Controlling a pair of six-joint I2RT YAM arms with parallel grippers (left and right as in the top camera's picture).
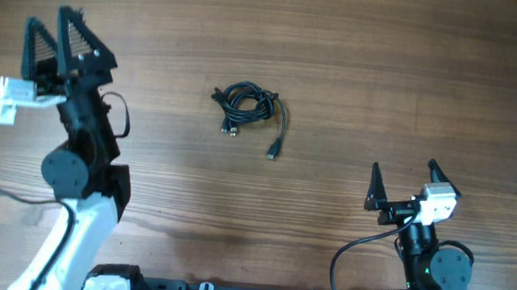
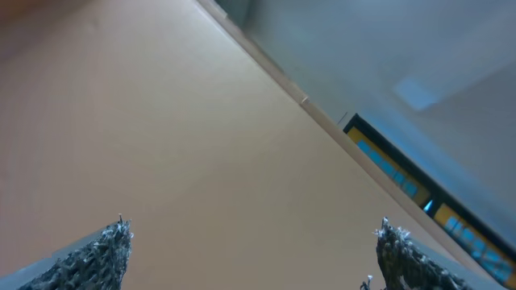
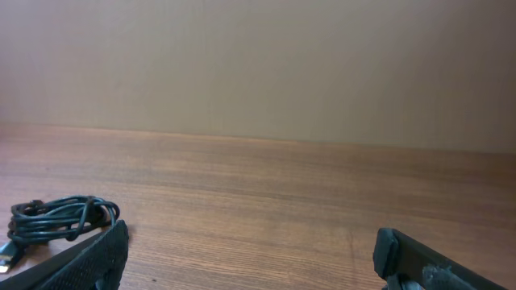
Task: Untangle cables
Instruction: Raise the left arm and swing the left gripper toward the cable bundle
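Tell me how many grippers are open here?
2. The left gripper is at the left, the right gripper at the lower right; both are apart from the cables. None seems hidden.

On my left wrist feed the left tool (image 2: pixel 254 256) stands wide open. One fingertip (image 2: pixel 101 259) pokes in at the lower left corner and the other at the lower right. Both are dark grey with a rough, knobbly texture, and only the backdrop shows between them. Behind them a plain beige surface (image 2: pixel 161 121) fills most of the picture. A pale seam (image 2: pixel 274 76) runs diagonally from the top middle down to the right. Beyond it lies a blurred grey-blue area (image 2: pixel 363 40) with a lighter blue patch (image 2: pixel 419 93). Near the right edge a blue strip framed in yellow (image 2: pixel 395 173) slants downward; it is too blurred for me to tell what it belongs to
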